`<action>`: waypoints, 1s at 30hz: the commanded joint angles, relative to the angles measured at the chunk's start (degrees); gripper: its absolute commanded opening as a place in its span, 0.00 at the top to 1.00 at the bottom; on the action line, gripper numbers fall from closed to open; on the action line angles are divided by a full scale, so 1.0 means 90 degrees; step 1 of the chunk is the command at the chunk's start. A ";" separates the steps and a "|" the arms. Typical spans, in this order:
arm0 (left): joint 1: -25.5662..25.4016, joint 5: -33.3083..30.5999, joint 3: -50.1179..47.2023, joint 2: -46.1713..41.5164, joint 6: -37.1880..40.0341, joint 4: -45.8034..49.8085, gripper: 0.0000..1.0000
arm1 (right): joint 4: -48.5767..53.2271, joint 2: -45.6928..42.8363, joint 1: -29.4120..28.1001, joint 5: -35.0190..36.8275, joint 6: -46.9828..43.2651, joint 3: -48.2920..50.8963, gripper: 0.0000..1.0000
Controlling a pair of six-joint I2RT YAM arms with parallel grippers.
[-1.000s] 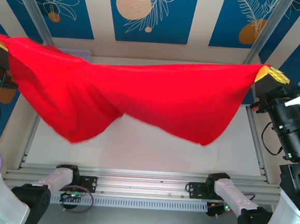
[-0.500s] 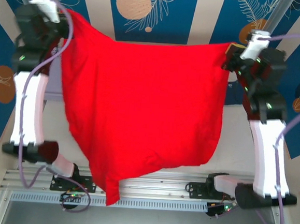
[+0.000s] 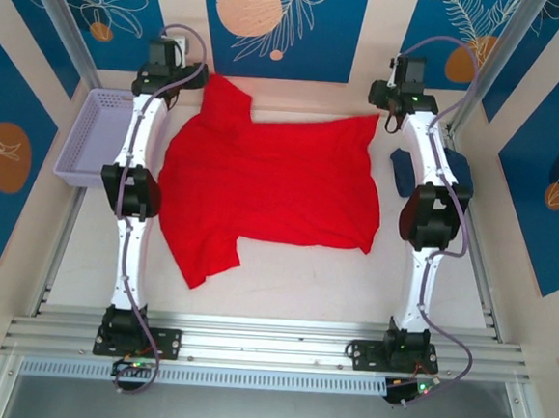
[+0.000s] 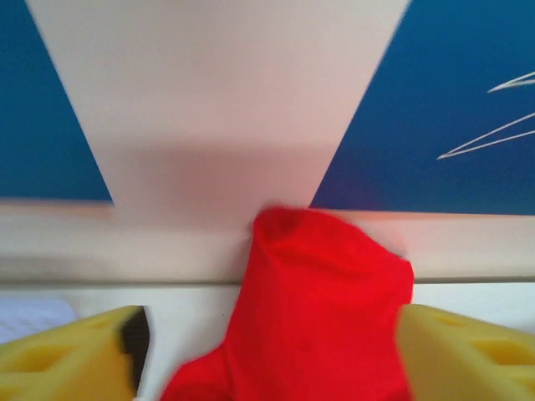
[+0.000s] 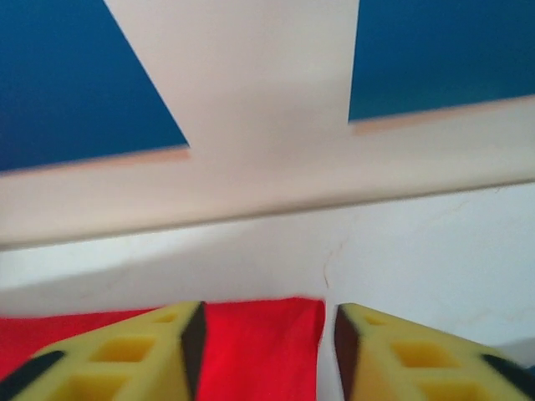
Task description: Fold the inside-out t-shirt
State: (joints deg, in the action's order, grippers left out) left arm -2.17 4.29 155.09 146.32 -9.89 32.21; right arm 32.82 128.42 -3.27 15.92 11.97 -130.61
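The bright red soft cloth t-shirt (image 3: pixel 272 184) lies spread on the white table (image 3: pixel 284 277), its far corners at the left gripper (image 4: pixel 269 351) and right gripper (image 5: pixel 267 342), both with fingers parted, grasping nothing.

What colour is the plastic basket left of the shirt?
The basket is pale lavender, seen best in the top external view.

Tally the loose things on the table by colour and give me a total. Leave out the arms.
Red: 1, the bright red soft cloth short-sleeved t-shirt, lying spread out
Lavender: 1, the lavender rectangular plastic basket, to the left of the shirt
Navy blue: 1, the bunched navy blue cloth, to the right of the shirt and partly hidden
Total: 3
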 commanded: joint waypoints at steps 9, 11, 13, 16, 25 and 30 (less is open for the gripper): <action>-0.0164 0.0603 -0.4471 -0.3517 -0.1378 0.0003 0.11 | 0.0074 -0.3239 -0.0500 -0.1139 0.0968 0.4945 0.47; -0.0242 0.0861 -0.6465 -0.4578 -0.1769 -0.0917 0.11 | 0.0098 -0.3765 -0.0531 -0.1229 0.1210 0.5909 0.47; -0.0354 0.0968 -0.8063 -0.5495 -0.2099 -0.1463 0.12 | 0.0103 -0.4288 -0.0519 -0.1185 0.1389 0.6843 0.47; -0.0576 0.1005 -1.0191 -0.6816 -0.2420 -0.2044 0.12 | 0.0260 -0.5019 -0.0422 -0.0953 0.1615 0.7909 0.46; -0.1186 0.0384 -1.3381 -0.9441 -0.2533 -0.1020 0.13 | -0.0336 -0.5436 0.0014 -0.1761 0.2363 0.9747 0.47; -0.1699 0.0193 -1.3978 -1.0031 -0.2738 -0.0518 0.13 | -0.0429 -0.4943 0.0047 -0.1595 0.2434 0.9626 0.53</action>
State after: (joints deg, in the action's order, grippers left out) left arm -15.49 8.21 31.40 58.41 -32.60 23.99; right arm 30.98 82.24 -3.22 3.38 31.90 -43.27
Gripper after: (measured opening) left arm 0.870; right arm 0.484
